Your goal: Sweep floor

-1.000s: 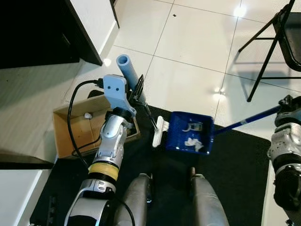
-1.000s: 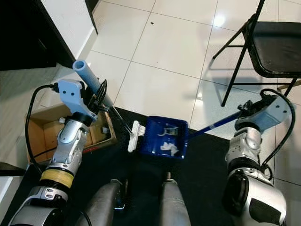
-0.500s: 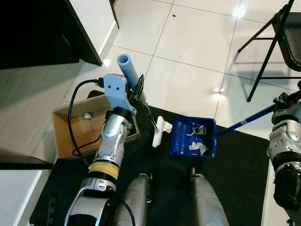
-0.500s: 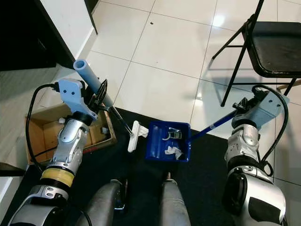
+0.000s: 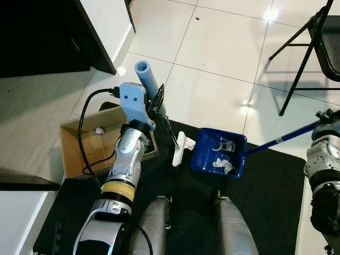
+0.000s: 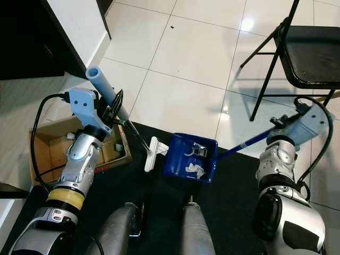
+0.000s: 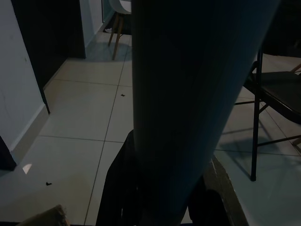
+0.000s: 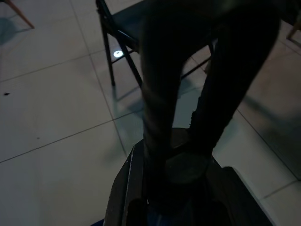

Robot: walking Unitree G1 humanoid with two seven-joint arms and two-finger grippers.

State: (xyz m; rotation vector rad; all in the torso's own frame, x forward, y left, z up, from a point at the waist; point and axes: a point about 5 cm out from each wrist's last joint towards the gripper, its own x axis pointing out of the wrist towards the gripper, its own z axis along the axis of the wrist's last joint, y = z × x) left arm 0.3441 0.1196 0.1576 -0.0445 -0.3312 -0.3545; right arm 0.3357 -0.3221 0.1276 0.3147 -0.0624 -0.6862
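Observation:
My left gripper (image 5: 158,102) is shut on the light blue handle (image 5: 147,79) of a small brush, whose white head (image 5: 180,149) rests on the black mat (image 5: 271,202). Close up in the left wrist view, that handle (image 7: 188,94) stands between the dark fingers (image 7: 120,188). My right gripper (image 6: 285,125) is shut on the long blue handle (image 6: 247,143) of a blue dustpan (image 5: 219,154). The pan sits just right of the brush head, tilted, with white paper scraps (image 5: 223,164) and a clip in it.
An open cardboard box (image 5: 87,143) with a white scrap inside lies left of my left arm. A black folding chair (image 6: 303,48) stands at the far right. A dark cabinet (image 5: 48,32) fills the far left. My own legs (image 5: 191,228) are below the pan.
The dustpan has shifted a little to the right, its scraps still in it. The right wrist moved with it. The left arm barely moved.

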